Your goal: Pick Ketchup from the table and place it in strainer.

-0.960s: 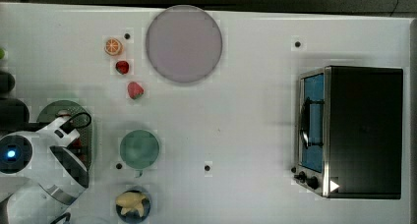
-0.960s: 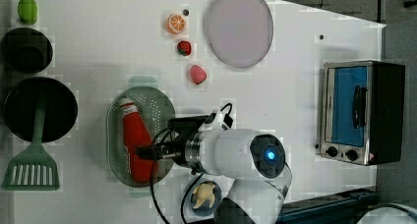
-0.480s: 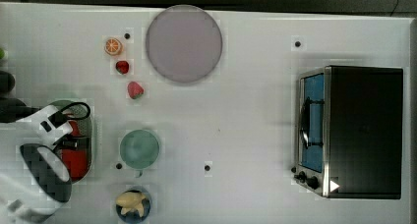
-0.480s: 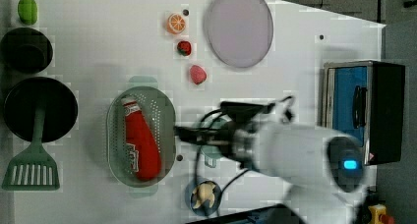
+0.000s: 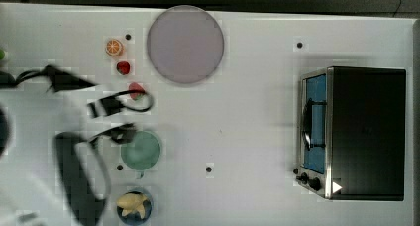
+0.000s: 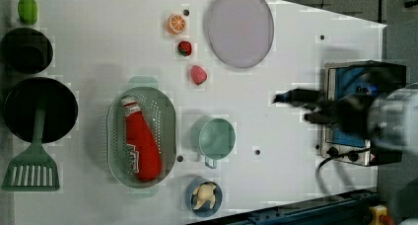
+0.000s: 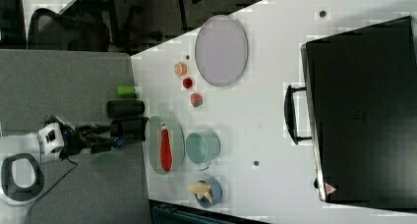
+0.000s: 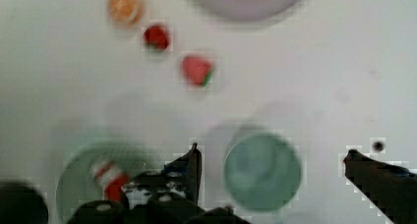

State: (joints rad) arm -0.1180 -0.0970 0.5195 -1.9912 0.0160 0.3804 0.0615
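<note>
The gripper (image 8: pixel 270 157) hangs high over the white table (image 6: pixel 286 18) with its fingers spread wide apart and nothing between them. Taking the strainer (image 6: pixel 167 119) as landmark: the Ketchup (image 6: pixel 142 146) lies lengthwise inside it, cap toward the strawberries (image 6: pixel 198 74). The green cup (image 6: pixel 217 138) sits just beside the strainer, a small blue bowl (image 6: pixel 204 196) near it, the grey plate (image 6: pixel 240 26) well apart. A toaster oven (image 5: pixel 354 132) stands farthest off. The arm is blurred in the top view, probably from motion. Beyond the table's edge lies grey floor (image 7: pixel 69 86).
</note>
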